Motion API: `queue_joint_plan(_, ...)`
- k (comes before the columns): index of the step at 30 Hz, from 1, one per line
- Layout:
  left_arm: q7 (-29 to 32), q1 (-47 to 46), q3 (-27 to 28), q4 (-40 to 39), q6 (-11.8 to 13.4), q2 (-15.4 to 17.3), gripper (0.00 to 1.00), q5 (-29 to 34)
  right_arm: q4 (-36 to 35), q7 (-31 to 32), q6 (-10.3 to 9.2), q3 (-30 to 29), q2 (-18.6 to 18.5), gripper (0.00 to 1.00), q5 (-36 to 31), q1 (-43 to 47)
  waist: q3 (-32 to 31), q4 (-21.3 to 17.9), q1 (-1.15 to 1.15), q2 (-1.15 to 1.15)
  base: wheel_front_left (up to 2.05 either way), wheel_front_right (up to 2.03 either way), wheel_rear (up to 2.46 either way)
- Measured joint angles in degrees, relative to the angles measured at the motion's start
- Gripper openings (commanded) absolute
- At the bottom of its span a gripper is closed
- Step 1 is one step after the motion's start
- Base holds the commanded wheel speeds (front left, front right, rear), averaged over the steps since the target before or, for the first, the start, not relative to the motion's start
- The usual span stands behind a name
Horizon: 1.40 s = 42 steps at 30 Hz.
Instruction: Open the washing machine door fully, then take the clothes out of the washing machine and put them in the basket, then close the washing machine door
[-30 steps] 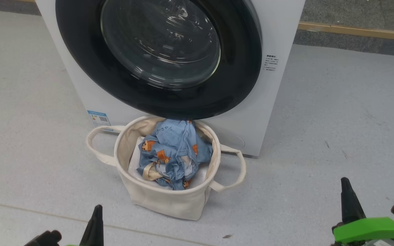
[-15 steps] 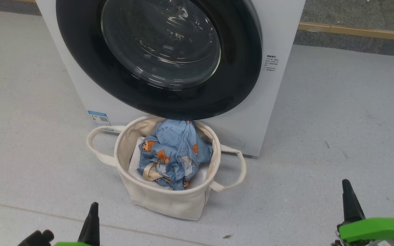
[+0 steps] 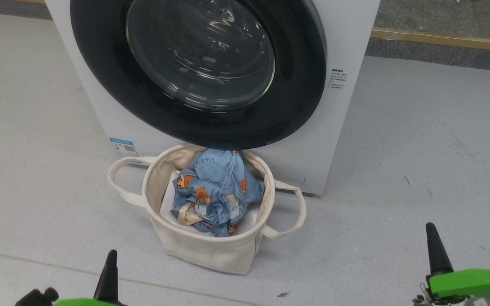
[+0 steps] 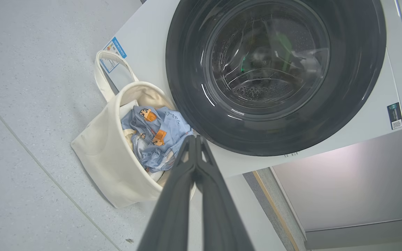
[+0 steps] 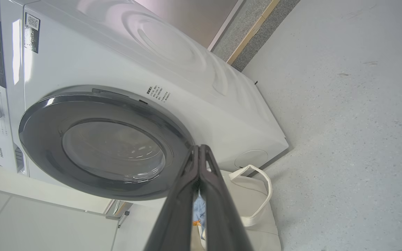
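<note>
Cream canvas basket (image 3: 211, 255) stands on the grey floor (image 3: 419, 148) just in front of the white washing machine (image 3: 347, 42), under the lower rim of the washing machine door (image 3: 113, 97), which sits shut against the front. Light blue cartoon-print clothes (image 3: 215, 187) lie bunched inside the basket. Left tool (image 4: 194, 139) and right tool (image 5: 199, 148) are both closed on nothing, low on either side, apart from the basket.

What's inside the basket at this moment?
The basket holds the crumpled light blue clothes, lying on a flat white sheet that shows at their edges. The basket's bottom is covered, so anything beneath is hidden.
</note>
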Motion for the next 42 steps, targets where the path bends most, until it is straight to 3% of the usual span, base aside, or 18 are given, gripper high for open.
queue_joint_plan(42, 6.6, -1.2, 3.1, -1.8, 0.0, -0.3, 0.00, -26.5, 0.5, 6.7, -0.01, -1.1, 0.0, 0.00, 25.0, -1.8, -0.2, 0.1, -0.01, 0.00, 0.00, 0.00, 0.00)
